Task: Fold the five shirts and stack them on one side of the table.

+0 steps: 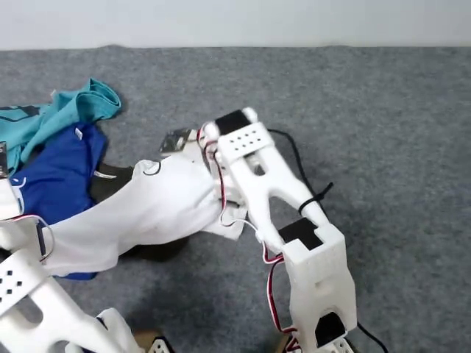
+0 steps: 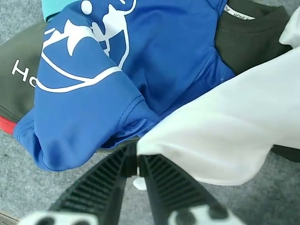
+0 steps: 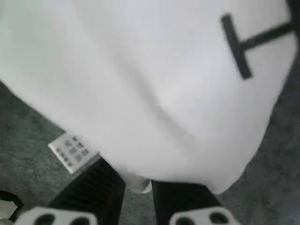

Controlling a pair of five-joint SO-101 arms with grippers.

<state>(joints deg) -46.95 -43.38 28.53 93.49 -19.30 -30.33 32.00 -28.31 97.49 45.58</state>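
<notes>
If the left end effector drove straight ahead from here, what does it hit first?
The white shirt it is pinching; the left end effector would bunch its hem, then likely press into the blue shirt just beyond, though depth is unclear.

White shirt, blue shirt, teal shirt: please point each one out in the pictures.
white shirt (image 1: 147,209), high view, middle of the stretched cloth.
blue shirt (image 2: 159,56), left wrist view, plain front beside the print.
teal shirt (image 1: 85,103), high view, bunched upper fold.
</notes>
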